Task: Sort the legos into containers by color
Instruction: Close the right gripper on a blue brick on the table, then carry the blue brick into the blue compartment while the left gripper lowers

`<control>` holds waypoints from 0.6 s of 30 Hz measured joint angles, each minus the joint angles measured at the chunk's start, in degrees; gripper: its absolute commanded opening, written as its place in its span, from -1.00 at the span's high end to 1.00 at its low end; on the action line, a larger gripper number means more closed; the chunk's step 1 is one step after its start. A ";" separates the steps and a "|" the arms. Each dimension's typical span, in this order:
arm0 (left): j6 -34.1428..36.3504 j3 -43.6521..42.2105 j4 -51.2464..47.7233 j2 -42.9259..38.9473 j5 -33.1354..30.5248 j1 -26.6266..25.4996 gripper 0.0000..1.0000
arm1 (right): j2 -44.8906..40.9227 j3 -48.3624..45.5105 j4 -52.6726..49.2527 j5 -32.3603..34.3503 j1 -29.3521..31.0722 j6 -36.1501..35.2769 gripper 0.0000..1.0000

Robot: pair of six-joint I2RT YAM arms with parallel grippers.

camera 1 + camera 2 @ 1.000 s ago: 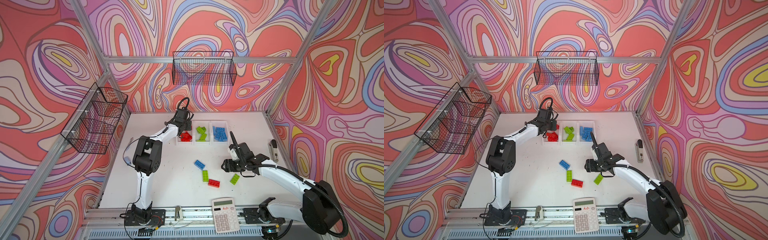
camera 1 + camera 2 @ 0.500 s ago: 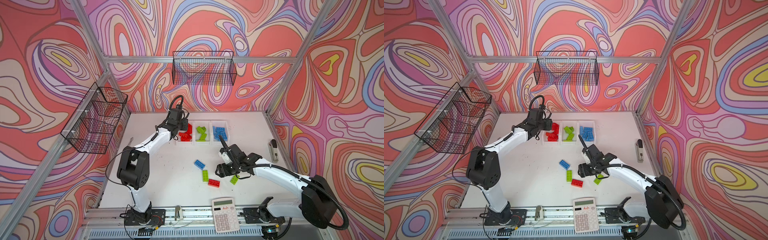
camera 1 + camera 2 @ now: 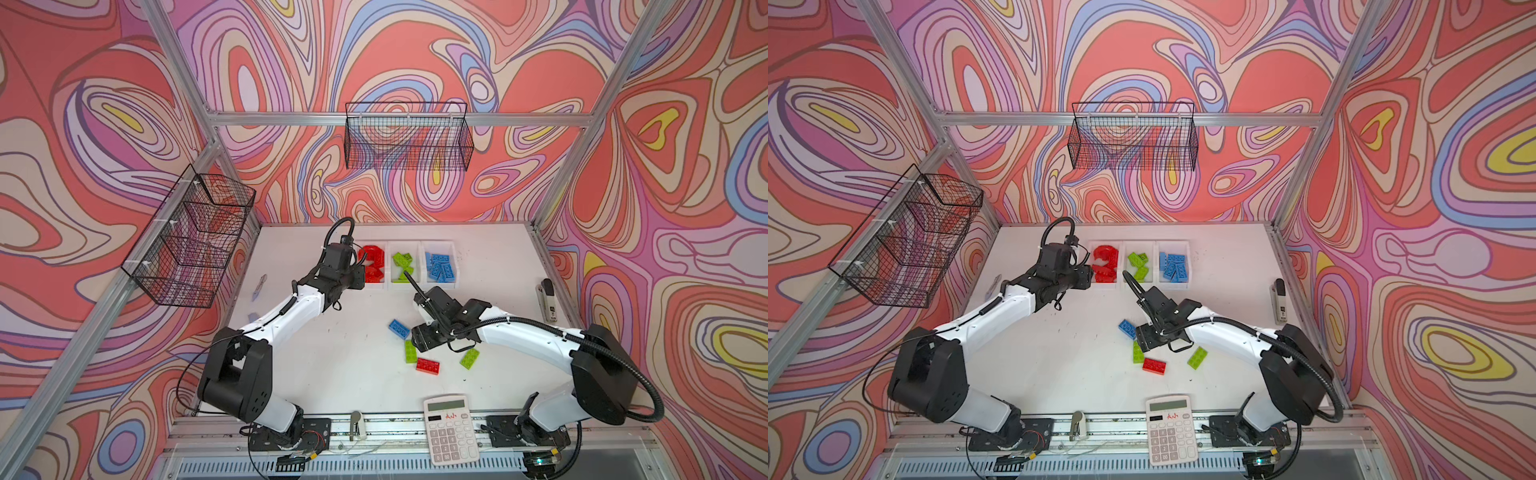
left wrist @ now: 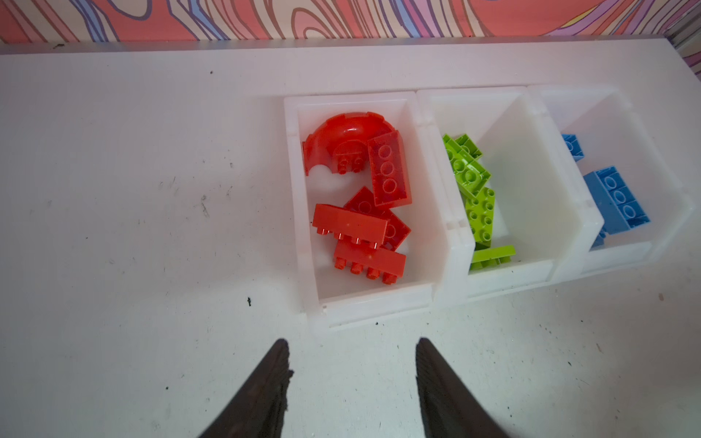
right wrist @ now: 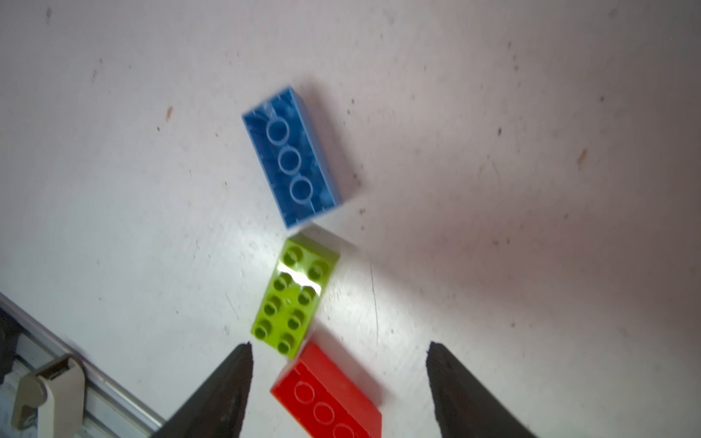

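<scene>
The containers, three joined white bins [image 3: 419, 243] [image 4: 364, 100], stand at the back of the table and hold red, green and blue legos, one color each. On the table lie a blue brick [image 3: 399, 329] [image 5: 292, 159], a green brick [image 3: 410, 351] [image 5: 296, 295], a red brick [image 3: 428, 365] [image 5: 326, 394] and a second green brick [image 3: 469, 358]. My left gripper [image 3: 359, 277] [image 4: 351, 343] hangs open and empty over bare table at the red bin's front. My right gripper [image 3: 417, 338] [image 5: 339, 347] is open above the red brick, holding nothing.
A calculator [image 3: 449, 428] lies at the front edge and a stapler [image 3: 548, 299] at the right edge. A small grey tool [image 3: 258, 286] rests by the left wall. Black wire baskets hang on the back wall [image 3: 407, 141] and left wall [image 3: 191, 241].
My left gripper has pulled back from over the red bin to its front. My right gripper has moved left, coming over the loose bricks.
</scene>
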 measured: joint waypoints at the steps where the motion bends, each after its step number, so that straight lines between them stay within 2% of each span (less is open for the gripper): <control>1: -0.50 -0.72 -0.04 -1.03 -0.02 0.00 -0.10 | 1.33 0.92 1.25 0.07 0.09 -0.07 -0.53; 7: -3.17 -6.27 -1.60 -9.03 -1.01 0.00 -0.10 | 13.60 9.75 4.72 1.36 0.66 -4.04 -0.52; 10: -4.00 -8.70 -3.17 -12.81 -2.23 0.00 -0.09 | 18.03 12.20 5.35 1.36 0.83 -6.23 -0.43; 14: -5.20 -11.47 -5.27 -17.11 -3.61 0.00 -0.09 | 21.88 14.38 5.31 1.88 0.90 -8.26 -0.15; 16: -5.51 -11.91 -5.95 -17.73 -3.78 0.00 -0.07 | 23.12 15.10 5.33 2.47 0.90 -9.14 0.03; 18: -5.92 -12.07 -6.01 -17.66 -3.52 0.00 -0.05 | 23.39 15.67 5.33 2.75 0.90 -9.42 0.14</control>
